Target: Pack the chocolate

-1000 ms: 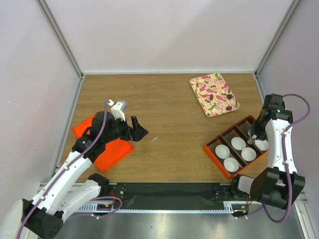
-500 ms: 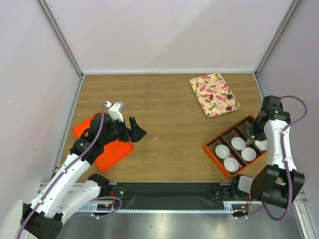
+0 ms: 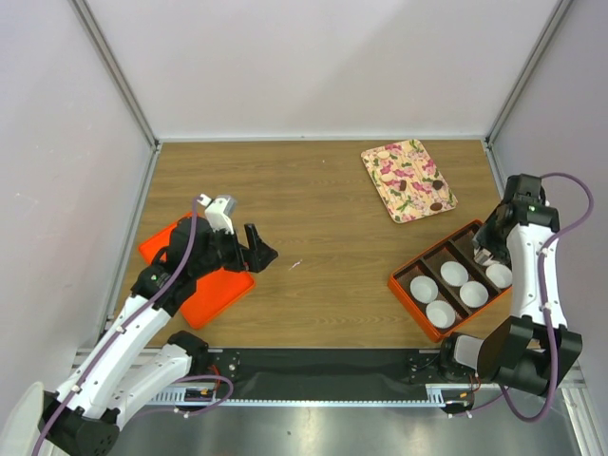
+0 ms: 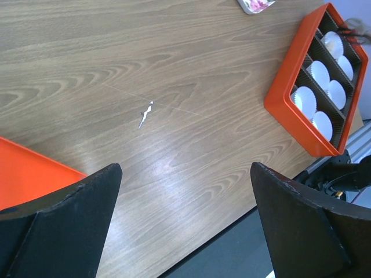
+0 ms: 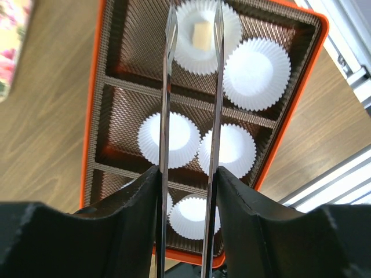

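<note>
Dark brown chocolate (image 3: 436, 204) pieces lie on the floral tray (image 3: 397, 161) at the back right. The orange compartment box (image 3: 399, 285) holds several white paper cups (image 3: 424, 289). My right gripper (image 3: 486, 255) hangs over the box's far end. In the right wrist view its thin blades (image 5: 195, 11) stand apart with nothing between them, over a cup (image 5: 185, 23) that holds a pale yellowish piece (image 5: 201, 36). My left gripper (image 3: 258, 252) is open and empty above bare wood (image 4: 185, 168), far from the box (image 4: 290, 110).
An orange lid (image 3: 195, 275) lies under the left arm at the left, its corner (image 4: 29, 174) showing in the left wrist view. A small white scrap (image 3: 295, 265) rests on the wood mid-table. Grey walls close in the back and both sides.
The right gripper's blades have spread and it has drawn back a little from the box. The left gripper has shifted slightly left.
</note>
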### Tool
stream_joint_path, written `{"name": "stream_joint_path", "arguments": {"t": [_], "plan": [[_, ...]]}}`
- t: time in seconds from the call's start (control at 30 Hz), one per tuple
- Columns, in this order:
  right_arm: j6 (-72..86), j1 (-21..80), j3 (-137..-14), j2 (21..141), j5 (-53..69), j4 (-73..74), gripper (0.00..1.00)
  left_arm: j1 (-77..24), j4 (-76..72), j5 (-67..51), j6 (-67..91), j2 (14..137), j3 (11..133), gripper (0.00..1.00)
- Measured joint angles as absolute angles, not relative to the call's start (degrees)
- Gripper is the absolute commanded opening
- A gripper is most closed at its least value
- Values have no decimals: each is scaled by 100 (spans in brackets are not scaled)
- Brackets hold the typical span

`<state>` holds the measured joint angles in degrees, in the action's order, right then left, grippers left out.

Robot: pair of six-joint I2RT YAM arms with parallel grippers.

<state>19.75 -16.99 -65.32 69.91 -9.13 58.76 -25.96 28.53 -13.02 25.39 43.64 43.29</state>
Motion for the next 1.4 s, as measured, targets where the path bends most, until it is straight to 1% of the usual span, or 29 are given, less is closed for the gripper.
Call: {"name": "stream_joint_path", "arguments": {"t": [0.13,0.27,0.43,0.53,0.63,0.83,0.97,1.17,1.4], "plan": [[1955,-1632,-6952,6997,-849,5986,47,-2596,2945,-1214,2491,4364,4379,100],[1944,-1341,-7426,6997,-543,5806,46,-2596,2954,-1175,2482,4359,4403,100],[1940,-183,-7496,7234,-316,5297,47,-2596,2893,-1175,2467,4307,4403,100],[1931,440,-7607,7752,-259,5028,47,-2596,2869,-1168,2397,4215,4397,100],[1898,729,-7723,8300,-250,4703,47,-2596,2864,-1153,2362,4121,4392,100],[1789,989,-8197,9467,-390,4233,47,-2596,2829,-1068,2322,4136,4364,100],[1730,1039,-8353,9992,-497,3962,47,-2596,2825,-1068,2285,4285,4355,100],[1682,1039,-8407,10420,-711,3743,47,-2596,2825,-1037,2244,4300,4351,100],[1669,1044,-8414,10571,-755,3588,47,-2596,2823,-937,2237,4316,4351,100]]}}
